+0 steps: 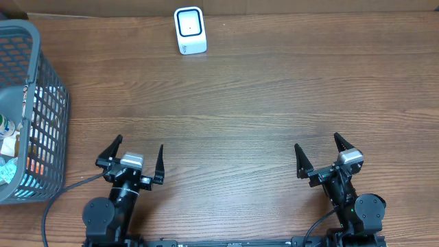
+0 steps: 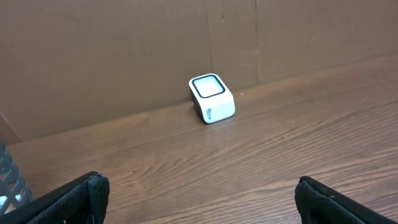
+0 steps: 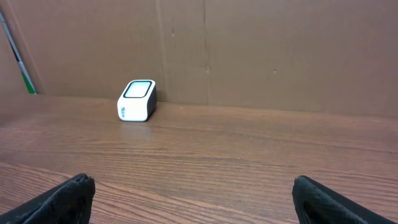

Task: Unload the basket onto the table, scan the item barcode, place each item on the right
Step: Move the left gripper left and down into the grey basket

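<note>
- At the far left edge of the table (image 1: 240,103) stands the basket (image 1: 31,103), grey plastic lattice with tall walls. The items (image 1: 9,147) to be scanned lie crowded inside it, and none is out on the wood. Which one carries a readable barcode cannot be told. Hazard: a reach from the side would strike the lattice. A grab into the pile may lift two packages at once.
- At the near edge, just right of the basket, is the left gripper (image 1: 140,144), jaws spread wide and holding nothing. As the closer arm, it is the likely picker. Hazard: a finger caught in the lattice on descent would drag the basket. A dark cable (image 1: 46,213) running by the basket's near corner could snag.
- At the far edge, left of centre, is the scanner (image 1: 190,30), a small white block with a dark-framed window on its upper face. Hazard: a barcode that is turned away or covered by a finger would not read. A low pass could knock the unit askew.
- At the near edge on the right is the right gripper (image 1: 316,141), jaws likewise wide apart and empty, well apart from basket and scanner. Hazard: if it joins for a handover, the arms may cross paths before the scanner.
</note>
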